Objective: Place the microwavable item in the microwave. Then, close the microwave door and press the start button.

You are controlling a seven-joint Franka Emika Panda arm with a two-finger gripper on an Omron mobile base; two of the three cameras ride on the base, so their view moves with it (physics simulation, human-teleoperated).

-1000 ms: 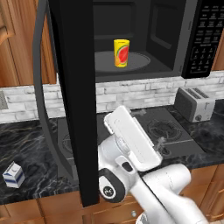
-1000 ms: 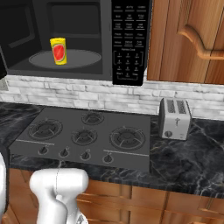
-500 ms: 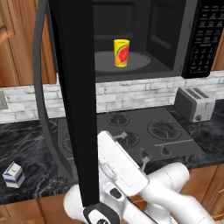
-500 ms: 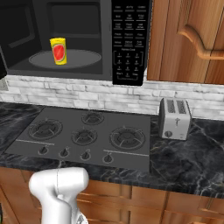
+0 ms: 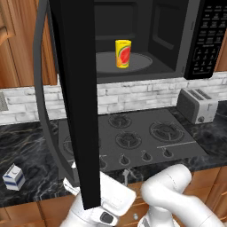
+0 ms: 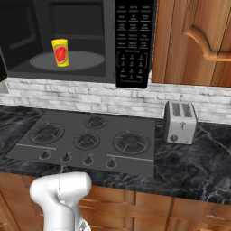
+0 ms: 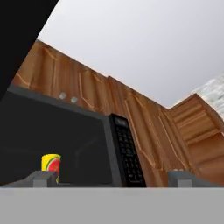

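Yellow cup (image 5: 123,53) sits upright on the microwave (image 6: 81,40) turntable, door (image 5: 75,97) swung open; gripper (image 7: 109,178) released, empty

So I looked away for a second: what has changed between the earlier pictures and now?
The arm has dropped low and back, its hand sinking behind the open microwave door. The gripper is open, holding nothing. The yellow cup stays on the turntable; the toaster and milk carton are unmoved.
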